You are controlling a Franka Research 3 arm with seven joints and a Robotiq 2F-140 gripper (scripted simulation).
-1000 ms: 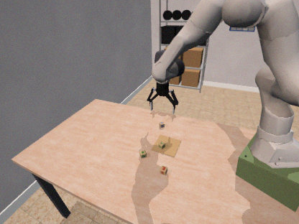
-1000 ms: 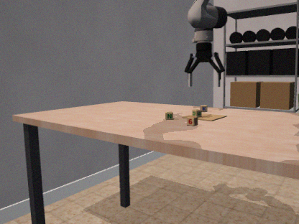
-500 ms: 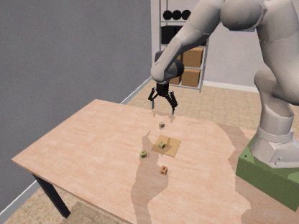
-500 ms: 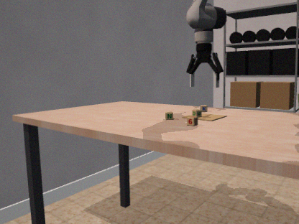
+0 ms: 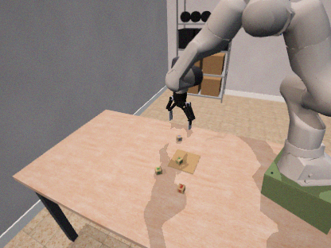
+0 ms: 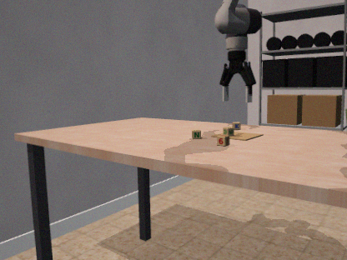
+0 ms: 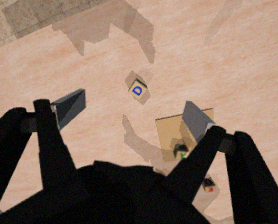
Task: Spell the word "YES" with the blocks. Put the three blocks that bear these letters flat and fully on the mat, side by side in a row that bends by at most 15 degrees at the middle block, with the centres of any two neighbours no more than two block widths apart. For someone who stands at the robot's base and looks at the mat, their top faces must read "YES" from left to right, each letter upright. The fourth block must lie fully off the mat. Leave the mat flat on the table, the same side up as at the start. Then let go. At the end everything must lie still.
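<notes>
My gripper hangs open and empty well above the table, over the far side of the mat. It also shows in the side view and the wrist view. A small tan mat lies flat on the table, with a green-lettered block on it. A block with blue letters lies off the mat, below the gripper; its top shows a blue "D" in the wrist view. A green-lettered block and a red-lettered block lie off the mat nearer the front.
The robot's green base stands at the table's right. A shelf with boxes and black balls stands behind the table, by the wall.
</notes>
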